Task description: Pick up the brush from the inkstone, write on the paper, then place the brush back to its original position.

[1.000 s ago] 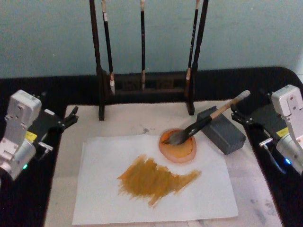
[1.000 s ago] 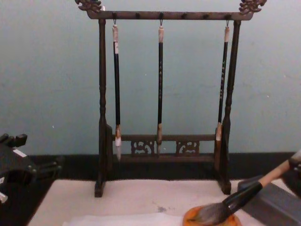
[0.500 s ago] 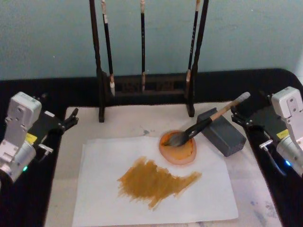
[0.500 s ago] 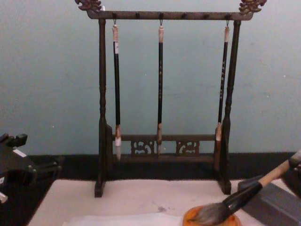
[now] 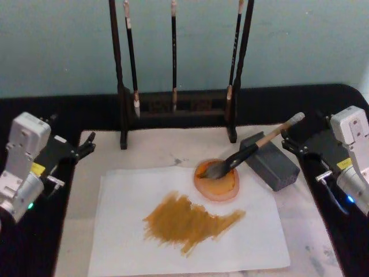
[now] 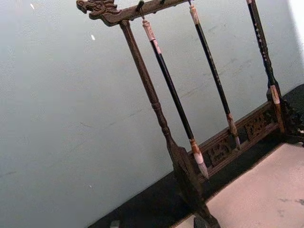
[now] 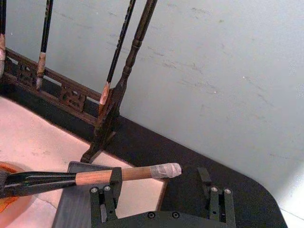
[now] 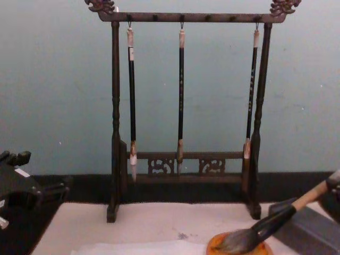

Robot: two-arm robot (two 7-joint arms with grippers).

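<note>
Brush [image 5: 253, 145] lying free, not gripped: bushy tuft down in a shallow orange dish [image 5: 217, 186], black lower section slanting up and to the right, tan handle propped on the near top edge of the grey inkstone [image 5: 270, 160], pale taped end poking out past it toward the right. Dish sitting on the far right corner of the paper [image 5: 127, 231], just beside the inkstone. Across the middle of the paper, a broad ochre smear [image 5: 190, 222]. Under the paper, a cream mat [image 5: 155, 147] on the black table [image 5: 323, 98]. Right gripper [image 7: 159, 192] low at the table's right side, just behind the taped end, jaws wide apart and clamped on nothing; from the right wrist, handle crossing above one finger [image 7: 102, 197] and ending over the gap, contact there impossible to judge. Left gripper [image 5: 85, 147] parked at the mat's left edge, well apart from brush and paper, pointing inward, with dark fingers [image 8: 56, 188] spread and empty. At the back of the mat, a dark wooden rack [image 5: 122, 86] with three slim brushes [image 8: 181, 95] hanging upright from its top bar, tips in front of the carved lower rail
</note>
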